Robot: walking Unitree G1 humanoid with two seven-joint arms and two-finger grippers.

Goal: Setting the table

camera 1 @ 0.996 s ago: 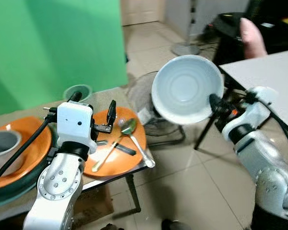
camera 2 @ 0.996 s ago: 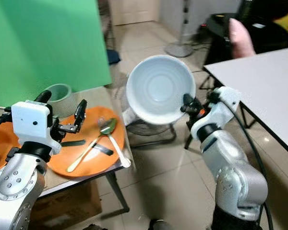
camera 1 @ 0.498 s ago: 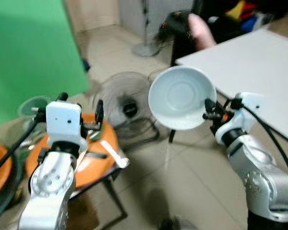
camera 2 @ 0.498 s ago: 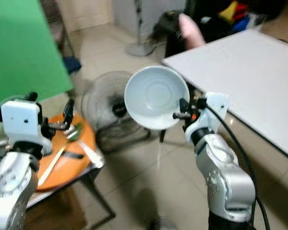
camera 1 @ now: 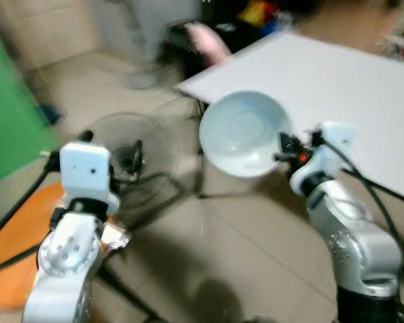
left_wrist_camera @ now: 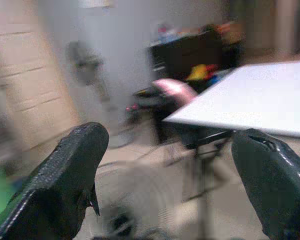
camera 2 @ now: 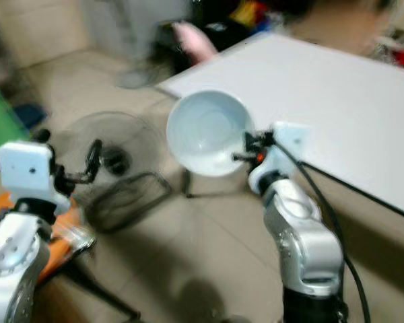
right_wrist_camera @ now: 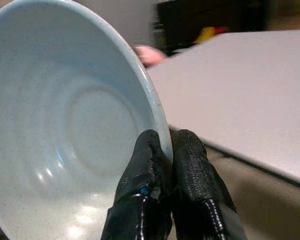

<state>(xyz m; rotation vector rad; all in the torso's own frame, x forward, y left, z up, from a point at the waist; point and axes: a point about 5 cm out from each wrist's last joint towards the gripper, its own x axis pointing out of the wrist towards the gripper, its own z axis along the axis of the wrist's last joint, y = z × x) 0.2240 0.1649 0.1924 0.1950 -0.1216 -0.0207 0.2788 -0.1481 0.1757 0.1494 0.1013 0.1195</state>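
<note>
A pale blue bowl [camera 1: 241,132] hangs in the air, tipped on edge with its hollow facing me. My right gripper [camera 1: 283,149] is shut on its rim; in the right wrist view both fingers [right_wrist_camera: 190,170] pinch the bowl [right_wrist_camera: 65,130] edge. It sits just short of the near corner of a white table [camera 1: 337,87]. My left gripper [camera 1: 136,156] is raised at the left, open, with nothing between its fingers [left_wrist_camera: 65,175]. The white table [left_wrist_camera: 250,107] lies ahead in the left wrist view.
An orange plate [camera 1: 13,262] sits on the low table at the far left edge. A floor fan [camera 1: 124,165] lies on the tiled floor between the tables. Dark furniture, a pink object [camera 1: 209,40] and coloured clutter stand behind the white table.
The camera has swung right: the green screen and orange plates slid off to the left, and the white table now fills the right. The bowl stays held in my right gripper.
</note>
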